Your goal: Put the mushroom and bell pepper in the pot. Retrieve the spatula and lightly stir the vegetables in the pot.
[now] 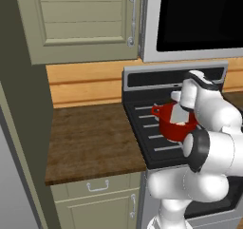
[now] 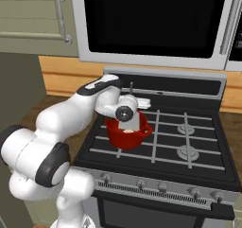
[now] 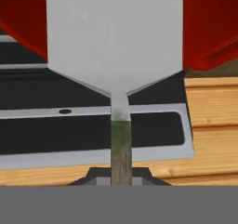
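Note:
The red pot (image 1: 172, 131) (image 2: 124, 140) stands on the front left burner of the stove. My gripper (image 1: 181, 109) (image 2: 127, 120) hangs just over its rim, pointing forward towards the stove's back panel, shut on the spatula's thin handle (image 3: 121, 148). The spatula's flat white-grey blade (image 3: 114, 37) reaches ahead against the pot's red wall (image 3: 209, 28) and dips into the pot (image 2: 128, 124). A small pale bit (image 1: 182, 123) lies inside the pot under the blade; it may be the mushroom. The bell pepper is hidden.
The black stove (image 2: 189, 142) has grates and a raised back panel (image 1: 156, 78). A microwave (image 2: 156, 19) hangs low above it. Left of the stove lies a dark wooden counter (image 1: 90, 138), with a wall cabinet (image 1: 80, 19) overhead.

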